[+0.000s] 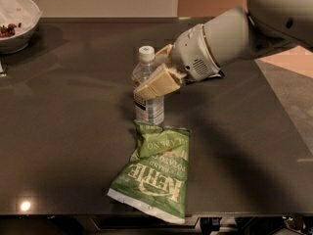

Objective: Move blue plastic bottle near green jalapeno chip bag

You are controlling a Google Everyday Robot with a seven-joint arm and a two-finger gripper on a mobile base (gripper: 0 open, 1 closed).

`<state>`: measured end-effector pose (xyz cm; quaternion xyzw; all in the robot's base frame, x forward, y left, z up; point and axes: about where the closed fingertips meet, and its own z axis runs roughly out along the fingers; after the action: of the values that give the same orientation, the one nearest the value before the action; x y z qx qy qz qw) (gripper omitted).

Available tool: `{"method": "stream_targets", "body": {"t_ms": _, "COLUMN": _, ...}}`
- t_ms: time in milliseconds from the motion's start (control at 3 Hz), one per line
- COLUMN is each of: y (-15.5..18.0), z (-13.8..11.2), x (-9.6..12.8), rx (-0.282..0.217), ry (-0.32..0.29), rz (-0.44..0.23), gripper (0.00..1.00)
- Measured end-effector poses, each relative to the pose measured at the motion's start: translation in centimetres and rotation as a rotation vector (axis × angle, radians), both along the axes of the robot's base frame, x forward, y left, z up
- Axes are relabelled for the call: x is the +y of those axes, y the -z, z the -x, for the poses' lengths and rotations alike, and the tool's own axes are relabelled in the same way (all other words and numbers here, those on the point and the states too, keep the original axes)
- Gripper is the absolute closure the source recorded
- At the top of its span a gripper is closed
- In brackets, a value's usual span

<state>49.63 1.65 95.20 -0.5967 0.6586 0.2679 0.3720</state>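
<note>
The blue plastic bottle (148, 102) is clear with a white cap and a pale label. It stands upright in the middle of the dark table. My gripper (154, 71) comes in from the right and is opening around the bottle's upper body. One cream finger (157, 83) lies across the bottle's front and the other is behind its neck. The green jalapeno chip bag (155, 171) lies flat just in front of the bottle. The bag's crumpled top edge touches the bottle's base.
A white bowl (19, 31) holding dark food bits sits at the back left corner. My thick white arm (230, 38) spans the back right of the table. The table's front edge (73, 213) runs just below the bag. Its right edge borders a lighter floor.
</note>
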Motion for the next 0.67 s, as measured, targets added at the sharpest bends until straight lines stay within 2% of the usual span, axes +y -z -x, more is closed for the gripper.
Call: {"method": "stream_targets", "body": {"t_ms": 667, "y": 0.85, "z": 0.47, "x": 0.57, "rx": 0.002, "ry": -0.021, "rz": 0.006, "gripper": 0.12}}
